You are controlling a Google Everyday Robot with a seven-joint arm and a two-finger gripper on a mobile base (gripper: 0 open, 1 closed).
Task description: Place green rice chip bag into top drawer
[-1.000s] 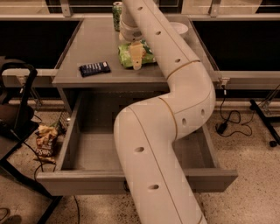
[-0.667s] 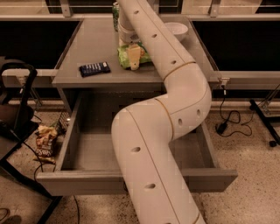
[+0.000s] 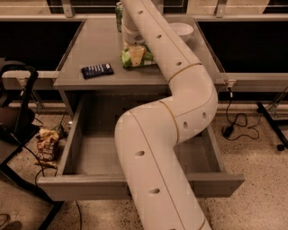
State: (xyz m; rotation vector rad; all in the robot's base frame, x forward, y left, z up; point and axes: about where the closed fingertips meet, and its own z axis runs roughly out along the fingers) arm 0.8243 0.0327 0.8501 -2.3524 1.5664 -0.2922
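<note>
The green rice chip bag (image 3: pixel 135 56) lies on the grey tabletop (image 3: pixel 99 45), near its front edge and about midway across. My gripper (image 3: pixel 133 46) comes down on the bag from above at the end of the long white arm (image 3: pixel 180 90). The arm hides the bag's right side. The top drawer (image 3: pixel 85 157) is pulled wide open below the tabletop, and the part of its inside that shows holds nothing. Its front panel (image 3: pixel 81 188) faces me, and the arm crosses its middle.
A dark blue flat packet (image 3: pixel 96 70) lies on the tabletop to the left of the bag. A green drink can (image 3: pixel 119 9) and a white bowl (image 3: pixel 182 29) stand at the back. A brown-orange snack bag (image 3: pixel 47 146) lies on the floor at left, beside a black frame (image 3: pixel 18 90).
My arm and gripper have shifted slightly to the left over the bag. The bag has stayed in about the same place and looks more bunched up.
</note>
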